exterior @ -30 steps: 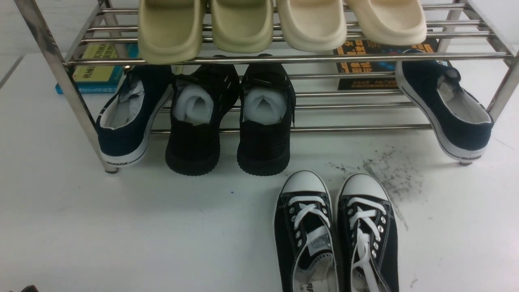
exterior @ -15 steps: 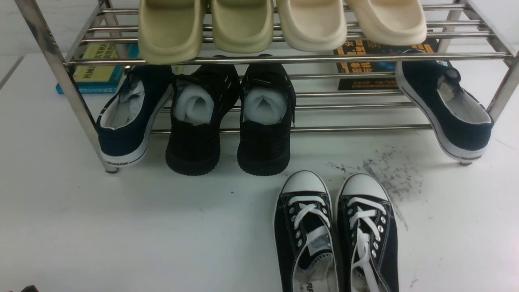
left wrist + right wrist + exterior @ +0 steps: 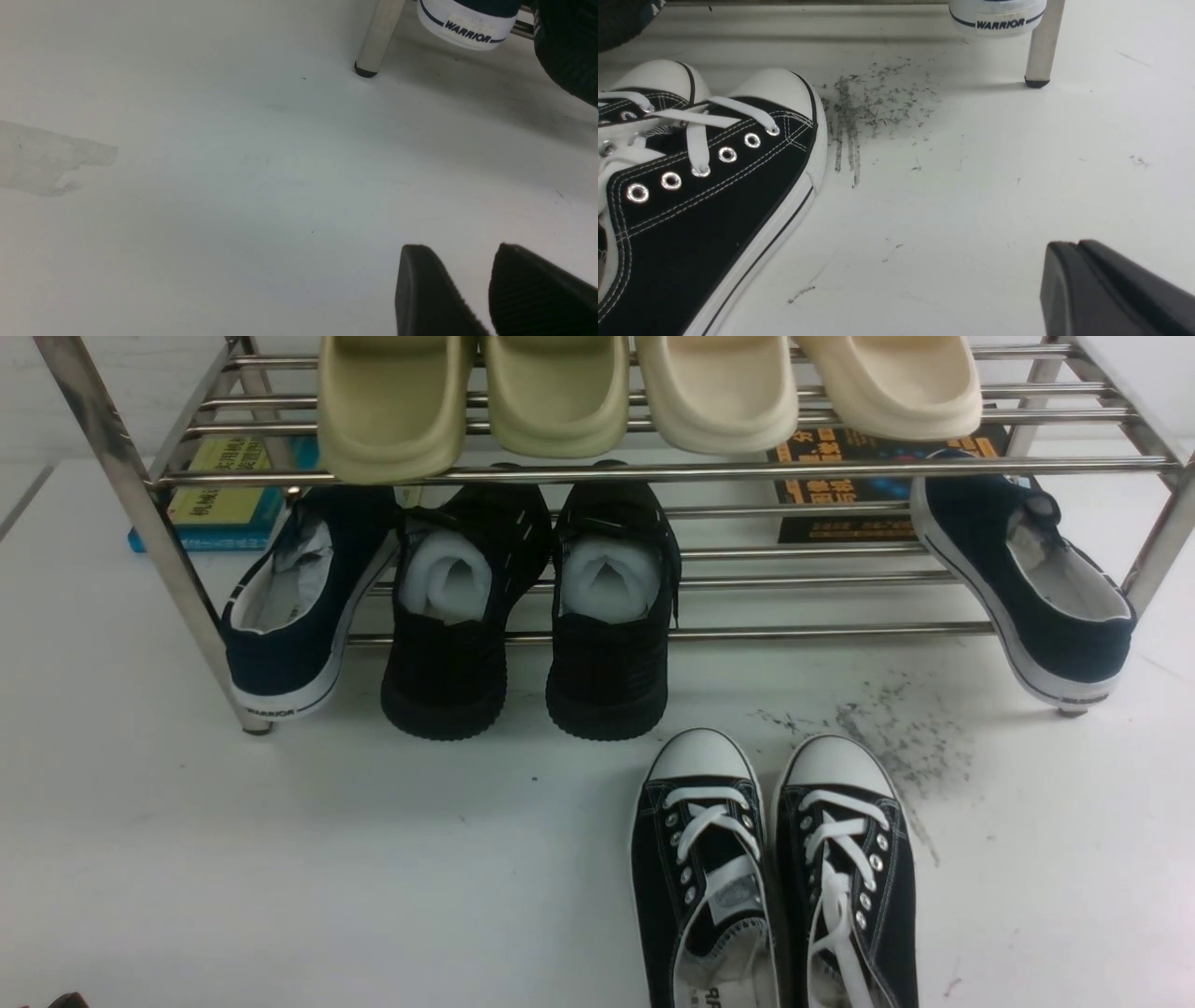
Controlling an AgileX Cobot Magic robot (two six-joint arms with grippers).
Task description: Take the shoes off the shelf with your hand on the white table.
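The pair of black canvas sneakers with white laces and toe caps stands side by side on the white table, in front of the chrome shelf, toes toward it. In the right wrist view the nearer sneaker lies beside the dark scuff marks. My right gripper is shut and empty, low over the table, apart from the sneaker. My left gripper is open and empty over bare table, near the shelf's leg. Only the tip of my left gripper shows in the front view.
On the lower tier sit two navy sneakers at the ends and two black shoes stuffed with white paper. Beige slippers sit on the top tier. Books lie behind the shelf. Its other leg stands ahead of my right gripper.
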